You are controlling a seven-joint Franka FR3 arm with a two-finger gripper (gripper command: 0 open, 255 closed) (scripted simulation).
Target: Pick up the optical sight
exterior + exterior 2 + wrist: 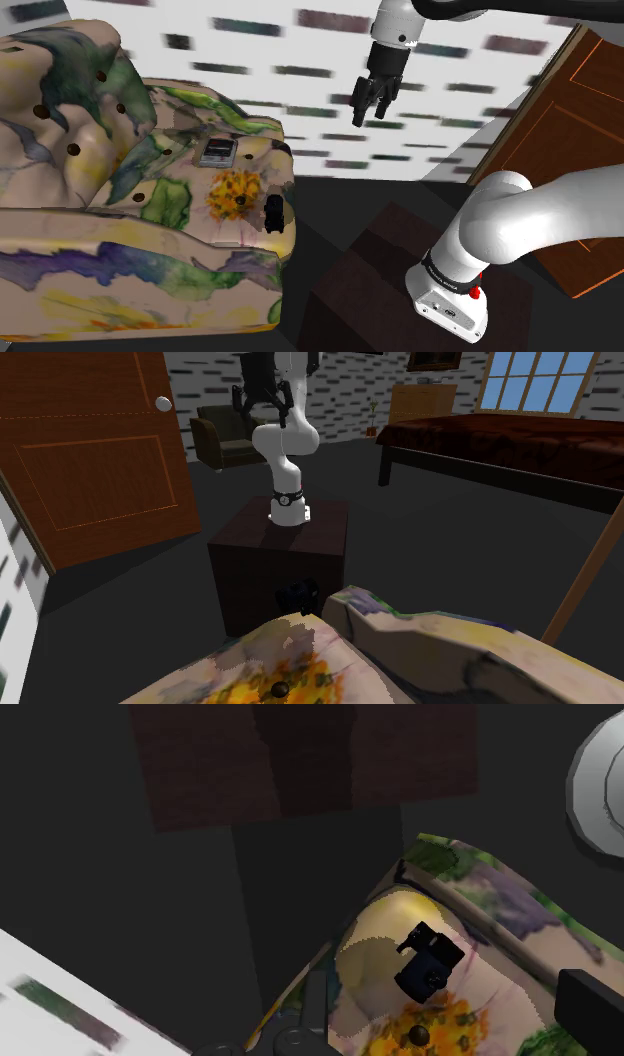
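1 black optical sight (274,213) on floral sofa (100,250) edge, well below the claw (369,115), claw spread open

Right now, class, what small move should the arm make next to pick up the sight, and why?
Probably lower the gripper toward the sight, easing toward the shoulder view's left. The gripper is open and hangs well above the sight and off to one side of it. The sight lies untouched near the edge of the sofa seat.
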